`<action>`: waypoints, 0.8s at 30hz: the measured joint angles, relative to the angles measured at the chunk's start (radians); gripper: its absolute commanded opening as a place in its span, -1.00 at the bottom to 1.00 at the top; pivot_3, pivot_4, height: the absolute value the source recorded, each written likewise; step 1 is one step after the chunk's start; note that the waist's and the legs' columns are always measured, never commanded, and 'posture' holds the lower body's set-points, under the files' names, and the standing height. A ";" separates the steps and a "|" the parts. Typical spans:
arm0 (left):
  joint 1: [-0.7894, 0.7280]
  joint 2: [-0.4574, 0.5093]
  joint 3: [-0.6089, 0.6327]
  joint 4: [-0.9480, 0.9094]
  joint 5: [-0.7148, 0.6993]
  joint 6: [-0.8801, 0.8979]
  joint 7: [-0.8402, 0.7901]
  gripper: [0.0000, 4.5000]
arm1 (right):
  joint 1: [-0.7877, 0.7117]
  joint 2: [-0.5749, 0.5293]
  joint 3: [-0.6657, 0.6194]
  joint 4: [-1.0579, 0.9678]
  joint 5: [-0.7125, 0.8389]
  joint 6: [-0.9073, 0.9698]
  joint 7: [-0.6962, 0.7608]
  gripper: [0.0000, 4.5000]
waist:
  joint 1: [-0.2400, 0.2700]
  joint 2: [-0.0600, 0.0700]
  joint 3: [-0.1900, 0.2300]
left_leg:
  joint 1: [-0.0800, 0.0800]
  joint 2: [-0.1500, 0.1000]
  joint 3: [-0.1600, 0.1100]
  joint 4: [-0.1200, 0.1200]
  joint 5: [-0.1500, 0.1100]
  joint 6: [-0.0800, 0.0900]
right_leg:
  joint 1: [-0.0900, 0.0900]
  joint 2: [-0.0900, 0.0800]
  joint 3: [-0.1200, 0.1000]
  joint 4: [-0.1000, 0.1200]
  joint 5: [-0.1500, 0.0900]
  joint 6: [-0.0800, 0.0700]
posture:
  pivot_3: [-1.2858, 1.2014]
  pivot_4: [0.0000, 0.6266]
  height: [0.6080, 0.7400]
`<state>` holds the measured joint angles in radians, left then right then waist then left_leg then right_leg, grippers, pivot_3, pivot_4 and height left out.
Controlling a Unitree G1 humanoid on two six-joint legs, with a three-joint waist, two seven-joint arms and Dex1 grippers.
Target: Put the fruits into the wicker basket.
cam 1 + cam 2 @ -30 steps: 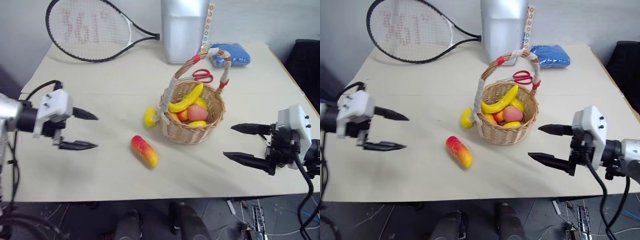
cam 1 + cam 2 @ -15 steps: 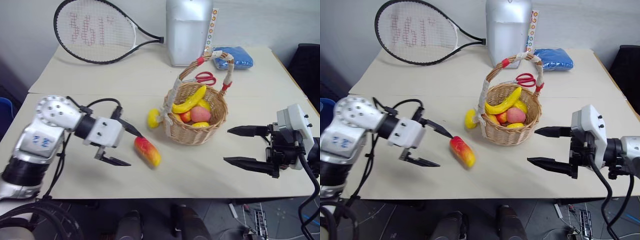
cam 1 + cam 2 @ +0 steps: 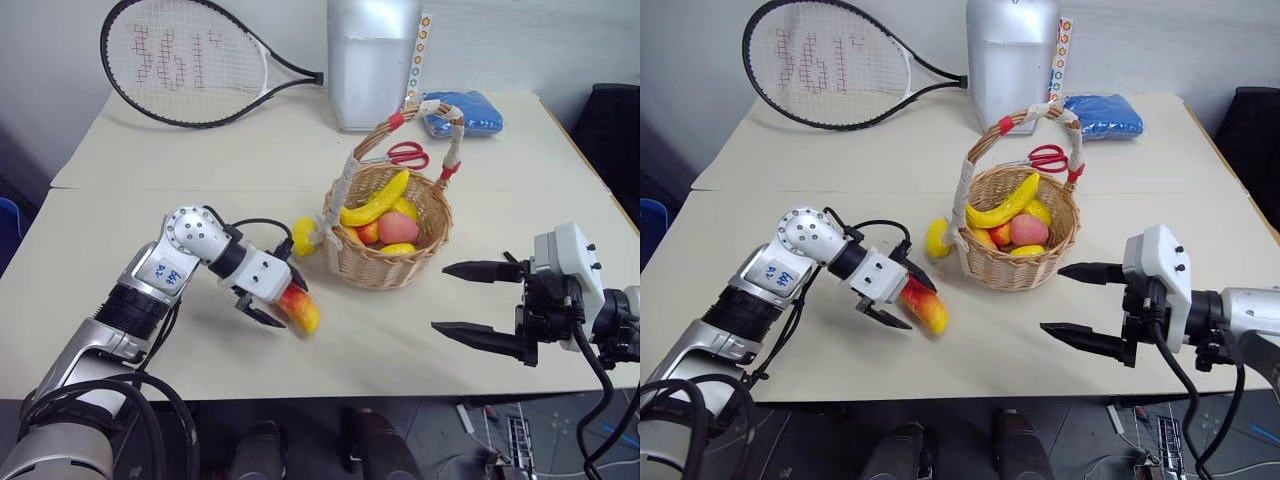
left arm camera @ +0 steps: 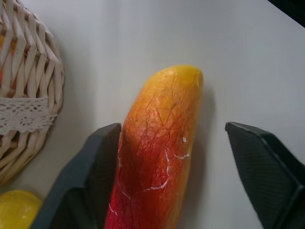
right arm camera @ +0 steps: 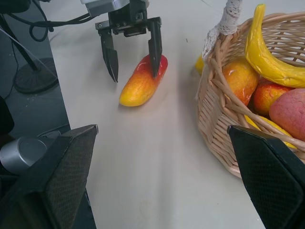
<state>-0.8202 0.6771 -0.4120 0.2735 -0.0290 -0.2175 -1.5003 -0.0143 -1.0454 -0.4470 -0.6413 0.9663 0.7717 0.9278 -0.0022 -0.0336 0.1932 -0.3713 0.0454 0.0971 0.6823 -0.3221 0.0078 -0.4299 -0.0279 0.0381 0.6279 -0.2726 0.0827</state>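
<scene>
Red-and-yellow, the mango (image 3: 300,307) is lying flat on the table (image 3: 150,210), just left of the wicker basket (image 3: 385,262) and near the front edge. Its long axis is running diagonally, red end toward the back left, yellow end toward the front right. The left gripper (image 3: 281,300) is straddling the red end; its fingers (image 4: 90,176) are partly open, one touching the mango's side, the other standing clear, so nothing is gripped. A lemon (image 3: 303,236) is sitting against the basket's left wall. Bare table is stretching to the left and between basket and front edge. The right gripper (image 3: 472,306) is hovering over the front right, its fingers spread wide and holding nothing. A banana (image 3: 375,199) is lying across the other fruits in the basket.
</scene>
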 measured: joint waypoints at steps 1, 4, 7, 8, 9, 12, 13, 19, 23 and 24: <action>-0.002 -0.001 0.000 0.009 0.001 -0.004 0.000 0.09 | 0.000 0.000 0.000 0.000 0.001 0.000 -0.002 1.00 | 0.000 0.000 0.000 | 0.000 0.000 0.000 0.000 0.000 0.000 | 0.000 0.000 0.000 0.000 0.000 0.000 | 0.03 -0.52 1.00; -0.007 -0.002 0.000 0.021 0.007 -0.011 0.000 -0.28 | -0.004 0.000 0.000 0.000 0.001 -0.003 -0.006 1.00 | 0.000 0.000 0.000 | 0.000 0.000 0.000 0.000 0.000 0.000 | 0.000 0.000 0.001 0.000 0.000 0.000 | 0.03 -0.52 1.00; -0.007 -0.002 0.001 0.023 0.007 -0.009 0.000 -0.39 | -0.015 0.000 0.000 0.004 0.001 -0.005 -0.006 1.00 | 0.000 0.000 0.000 | 0.000 0.000 0.000 0.000 0.000 0.000 | 0.000 0.000 0.001 0.000 0.000 0.000 | 0.03 -0.52 1.00; -0.006 0.000 0.004 0.021 0.002 0.004 0.000 -0.40 | -0.020 0.000 0.000 0.005 0.001 -0.006 -0.006 1.00 | 0.000 0.000 0.000 | 0.000 0.000 0.000 0.000 0.000 0.000 | 0.000 0.000 0.001 0.000 0.000 0.000 | 0.03 -0.52 1.00; 0.000 0.007 0.019 0.016 -0.019 0.050 0.000 -0.40 | -0.024 0.000 0.001 0.006 0.000 -0.007 -0.006 1.00 | -0.001 0.000 0.000 | 0.000 0.000 0.000 0.000 0.000 0.000 | 0.000 0.000 0.001 0.000 0.000 0.000 | 0.03 -0.52 1.00; -0.003 0.051 0.105 0.023 -0.080 0.196 0.009 -0.40 | -0.036 0.000 0.003 0.016 -0.002 -0.008 -0.005 1.00 | -0.004 0.000 0.000 | 0.000 0.001 0.000 0.000 0.000 0.000 | -0.001 0.001 0.001 0.001 0.000 0.000 | 0.03 -0.52 1.00; -0.010 0.061 0.126 0.028 -0.085 0.214 0.017 -0.40 | -0.037 0.000 0.003 0.017 -0.002 -0.008 -0.006 1.00 | -0.003 0.000 0.000 | 0.000 0.001 -0.001 0.000 0.000 0.000 | -0.001 0.001 0.000 0.001 0.000 0.000 | 0.03 -0.52 1.00; -0.345 -0.035 0.259 0.396 -0.063 0.343 0.268 -0.40 | -0.064 0.024 0.007 0.031 -0.026 -0.035 -0.023 1.00 | 0.021 -0.001 0.000 | -0.003 -0.008 -0.002 0.001 -0.001 0.002 | 0.000 0.000 -0.005 -0.001 0.002 0.003 | 0.03 -0.52 1.00; -0.541 -0.183 0.294 0.627 -0.055 0.318 0.368 -0.40 | -0.133 0.068 0.009 0.061 -0.049 -0.056 -0.087 1.00 | 0.025 0.000 0.000 | -0.004 -0.011 0.000 0.002 -0.002 0.005 | -0.001 -0.003 -0.003 -0.003 0.003 0.005 | 0.03 -0.52 1.00; -0.562 -0.211 0.292 0.675 -0.043 0.283 0.380 -0.40 | -0.146 0.078 0.010 0.063 -0.055 -0.058 -0.105 1.00 | 0.025 0.000 0.000 | -0.004 -0.012 0.001 0.001 -0.002 0.005 | -0.001 -0.004 -0.003 -0.003 0.003 0.005 | 0.03 -0.52 1.00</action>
<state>-1.3824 0.4657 -0.1202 0.9482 -0.0725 0.0659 -1.1207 -0.1603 -0.9671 -0.4369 -0.5783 0.9113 0.7136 0.8224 0.0226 -0.0340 0.1933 -0.3755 0.0338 0.0977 0.6837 -0.3245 0.0131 -0.4310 -0.0317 0.0348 0.6251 -0.2700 0.0876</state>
